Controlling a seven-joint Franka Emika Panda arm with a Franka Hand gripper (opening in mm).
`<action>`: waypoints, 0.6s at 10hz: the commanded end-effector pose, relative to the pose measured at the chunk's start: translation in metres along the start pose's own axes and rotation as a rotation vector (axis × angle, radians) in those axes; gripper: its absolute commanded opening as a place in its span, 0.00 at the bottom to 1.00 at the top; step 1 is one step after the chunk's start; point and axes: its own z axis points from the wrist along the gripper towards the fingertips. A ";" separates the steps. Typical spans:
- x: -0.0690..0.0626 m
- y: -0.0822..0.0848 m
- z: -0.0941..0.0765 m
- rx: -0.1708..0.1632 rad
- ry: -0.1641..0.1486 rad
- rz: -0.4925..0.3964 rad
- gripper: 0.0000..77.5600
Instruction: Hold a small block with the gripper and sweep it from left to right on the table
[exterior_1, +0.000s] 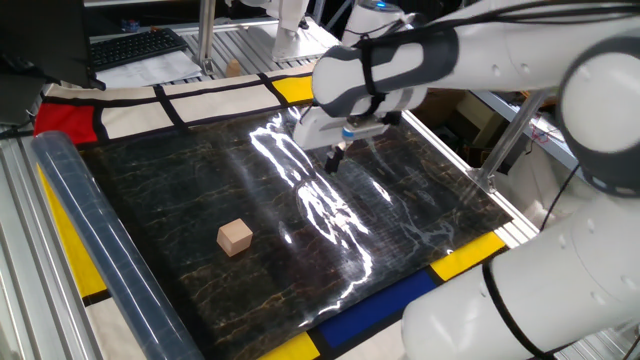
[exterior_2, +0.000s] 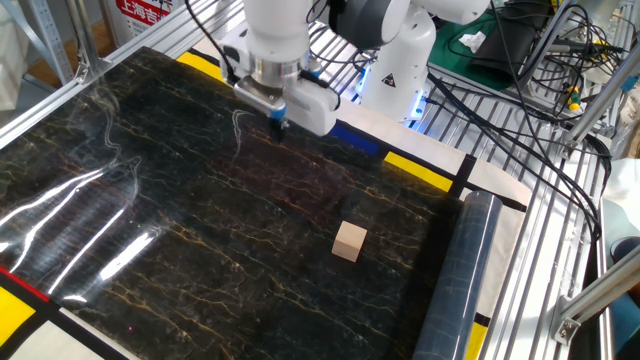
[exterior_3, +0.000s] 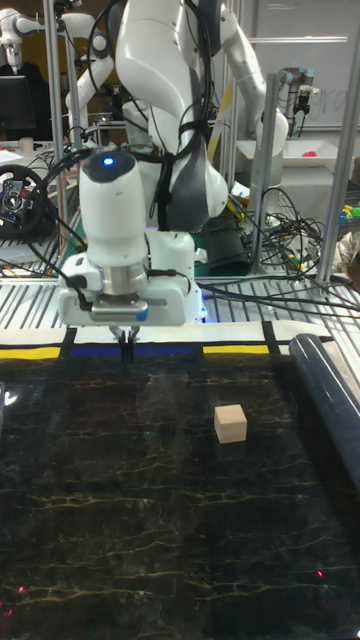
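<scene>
- Tan wood, plain faces: the small block (exterior_1: 235, 237) sat flat on the table (exterior_1: 180, 180), free and untouched, on the half nearer the clear rolled sheet (exterior_1: 95, 245).
- Cube, so no long axis; its faces looked slightly turned against the table edges.
- The gripper (exterior_1: 336, 159) was well apart from the block, over the far side of the black marbled surface near the blue and yellow border.
- In the tall fixed view the block (exterior_3: 230, 423) lay toward the camera and to the picture's right of the gripper (exterior_3: 127, 347), so reaching it probably needs a diagonal travel across the sheet.
- Fingers looked close together with nothing between them; tips well up, clear of the surface.
- Nothing stood on the marble between gripper and block, path looked free.
- Around: the rolled sheet lay just beyond the block along the table edge, likely the nearest thing to bump; cables (exterior_2: 520, 110) and metal frame off the table.
</scene>
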 end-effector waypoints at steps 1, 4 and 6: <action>-0.018 0.006 0.009 0.000 -0.011 -0.019 0.01; -0.018 0.006 0.009 -0.002 -0.020 -0.028 0.01; -0.018 0.006 0.009 -0.001 -0.020 -0.041 0.01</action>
